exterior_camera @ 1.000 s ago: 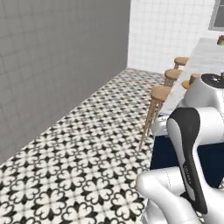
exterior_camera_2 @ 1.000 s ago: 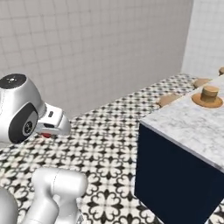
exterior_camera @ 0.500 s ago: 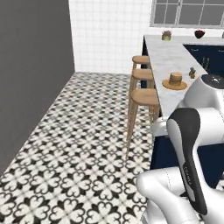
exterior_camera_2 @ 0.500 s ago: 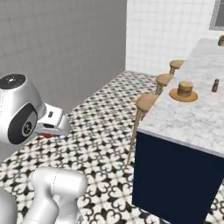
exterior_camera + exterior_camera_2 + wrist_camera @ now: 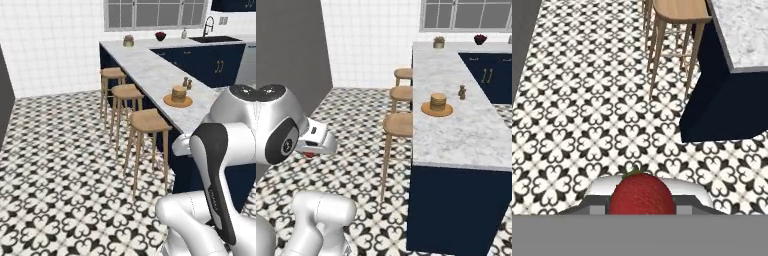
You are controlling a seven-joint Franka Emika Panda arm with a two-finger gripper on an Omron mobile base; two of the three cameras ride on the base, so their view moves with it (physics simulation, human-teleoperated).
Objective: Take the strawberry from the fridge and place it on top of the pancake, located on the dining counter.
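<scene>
- Your gripper [image 5: 641, 206] is grasping the strawberry [image 5: 642, 195], clenched on it at the bottom of the hand view, with the red fruit and its small green top showing between the jaws.
- In the right base view a bit of red is showing under the gripper [image 5: 310, 152] at the left, hanging above the patterned floor [image 5: 356, 130].
- The hand is hovering over the black-and-white tiled floor, well apart from the bench [image 5: 456, 125].
- The pancake [image 5: 438, 101] is sitting as a short tan stack on a flat orange-brown plate [image 5: 436, 109], near the stool-side edge of the marbled bench.
- A small dark shaker [image 5: 461, 92] is standing just beside the plate, toward the far side of the slab.
- Three wooden stools are lining the bench's edge; the nearest stool [image 5: 148, 121] is standing below the plate's end of the slab.
- At the far end of the bench a small potted plant [image 5: 128, 40] and a dark bowl [image 5: 160, 36] are resting under the window.
- You are looking down past the nearest stool and the bench's navy corner in the hand view.
</scene>
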